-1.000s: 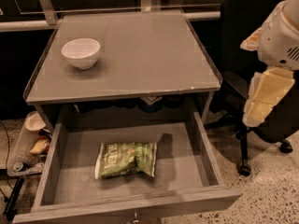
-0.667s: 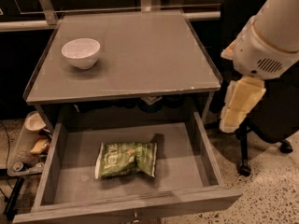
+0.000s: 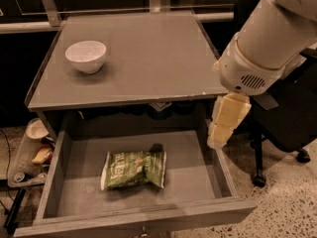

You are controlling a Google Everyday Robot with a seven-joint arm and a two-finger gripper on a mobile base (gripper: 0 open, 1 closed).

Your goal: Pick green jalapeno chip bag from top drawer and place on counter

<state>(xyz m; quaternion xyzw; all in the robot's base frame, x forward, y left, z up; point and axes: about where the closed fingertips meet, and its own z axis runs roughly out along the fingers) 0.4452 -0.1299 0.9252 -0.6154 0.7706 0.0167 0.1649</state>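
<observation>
So your cream-coloured gripper (image 3: pixel 219 135) hangs tip-down right over the right wall of the wide, shallow grey top drawer (image 3: pixel 190 180), which is pulled open below the flat square grey counter (image 3: pixel 148 58). It's spread wide open. The crinkly green jalapeno chip bag (image 3: pixel 133 168) lies flat mid-drawer, well apart from the gripper. A small white bowl (image 3: pixel 86 56) sits back-left on the counter.

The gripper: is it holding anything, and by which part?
Nothing is held. The gripper hangs above a side wall of the top drawer, apart from the green jalapeno chip bag inside.
</observation>
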